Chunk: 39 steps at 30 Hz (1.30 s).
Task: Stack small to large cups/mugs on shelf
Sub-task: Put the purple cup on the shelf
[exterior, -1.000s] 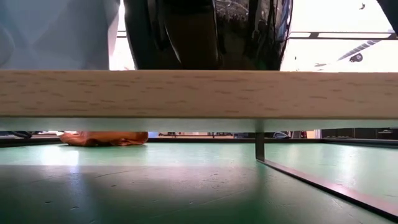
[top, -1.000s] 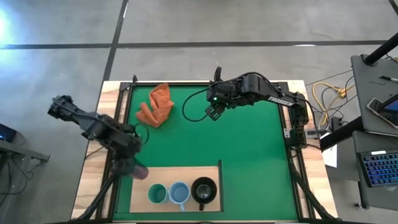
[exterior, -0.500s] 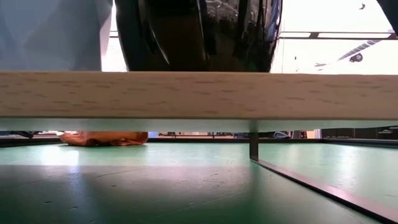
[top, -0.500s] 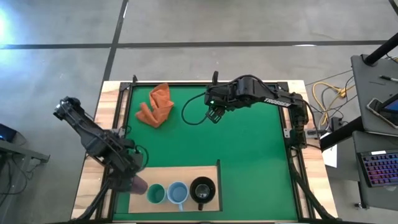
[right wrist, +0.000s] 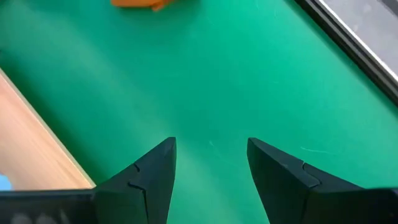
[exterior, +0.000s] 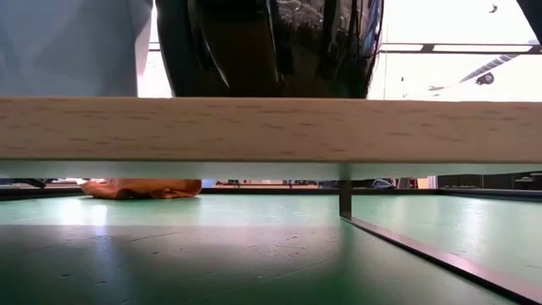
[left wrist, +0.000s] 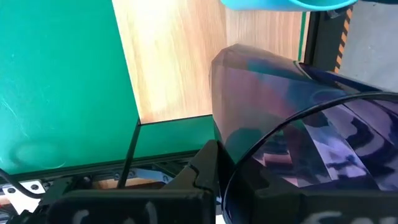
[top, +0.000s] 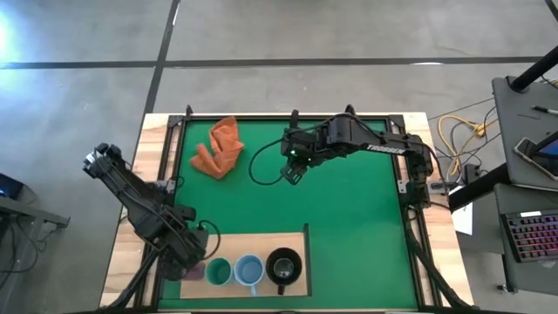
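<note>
My left gripper point(top: 188, 263) is at the near left, over the left end of the light wooden shelf board point(top: 261, 242), and is shut on the dark purple cup point(top: 195, 271). The cup fills the right part of the left wrist view point(left wrist: 280, 118). Beside it on the board stand the teal-green cup point(top: 218, 273), the light blue mug point(top: 250, 271) and the black mug point(top: 285, 265), each on its base. My right gripper point(top: 292, 171) is open and empty above the green mat point(top: 349, 227), toward the far side. My left gripper holds the purple cup by its wall point(left wrist: 227, 134), with one dark finger point(left wrist: 208, 163) on the outside. The cup hides the other finger. The fingers come slanting down from the table's left. Whether the cup rests on the board, I cannot tell.
An orange cloth point(top: 218, 148) lies on the mat at the far left and shows under the board in the low view point(exterior: 140, 188). The board's edge point(exterior: 271, 127) fills the low view, with the black mug point(exterior: 271, 47) on top. A raised frame borders the mat.
My left gripper has carried the purple cup toward the table's near edge, from beside the board to its left end next to the teal-green cup. My right gripper has moved a little toward the left and near. In the low view the board's leg and black mug shifted slightly left.
</note>
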Available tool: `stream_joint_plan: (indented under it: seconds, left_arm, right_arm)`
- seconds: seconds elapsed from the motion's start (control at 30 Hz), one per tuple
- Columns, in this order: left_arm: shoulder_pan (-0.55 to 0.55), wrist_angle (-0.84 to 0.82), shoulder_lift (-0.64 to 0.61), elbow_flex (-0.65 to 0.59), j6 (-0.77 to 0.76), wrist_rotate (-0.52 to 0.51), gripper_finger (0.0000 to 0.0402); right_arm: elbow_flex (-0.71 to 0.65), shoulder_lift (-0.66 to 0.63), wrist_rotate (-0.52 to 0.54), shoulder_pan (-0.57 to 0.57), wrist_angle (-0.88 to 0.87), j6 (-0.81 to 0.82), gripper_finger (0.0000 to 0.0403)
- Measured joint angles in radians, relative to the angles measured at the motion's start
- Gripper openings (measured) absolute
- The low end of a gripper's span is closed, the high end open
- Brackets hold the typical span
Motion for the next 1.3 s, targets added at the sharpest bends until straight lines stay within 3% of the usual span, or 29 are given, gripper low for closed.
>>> stream_joint_plan:
  seconds: [0.53,0.83,1.3]
  left_arm:
    - [-0.019,0.063,0.079,0.004,-0.043,-0.003,0.0000]
    - [-0.020,0.096,0.069,-0.001,-0.158,0.061,0.0000]
    - [-0.019,0.077,0.064,-0.003,-0.158,0.056,0.0000]
  right_arm:
    - [0.000,0.000,-0.006,0.041,0.005,0.064,0.0192]
    - [0.000,0.000,-0.006,0.042,-0.006,0.064,0.0192]
    - [0.000,0.000,-0.006,0.042,-0.006,0.061,0.0192]
